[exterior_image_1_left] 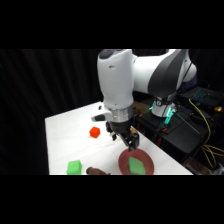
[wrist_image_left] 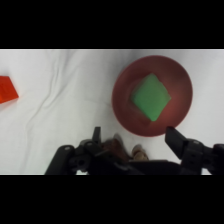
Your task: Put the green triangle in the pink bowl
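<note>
The green triangle (wrist_image_left: 151,97) lies inside the pink bowl (wrist_image_left: 124,114), a little off its centre. In the side view the same green triangle (exterior_image_1_left: 136,165) rests in the pink bowl (exterior_image_1_left: 122,161) near the table's front edge. My gripper (wrist_image_left: 136,136) stands open with nothing between its fingers, and the bowl's rim shows just beyond it in the wrist view. Seen from the side, the gripper (exterior_image_1_left: 131,144) hangs just above the bowl's far rim, apart from the block.
A red block (exterior_image_1_left: 94,132) sits on the white cloth left of the gripper, at the left edge in the wrist view (wrist_image_left: 6,90). A bright green cube (exterior_image_1_left: 74,167) and a brown object (exterior_image_1_left: 97,171) lie at the front edge. Cables and electronics stand to the table's right.
</note>
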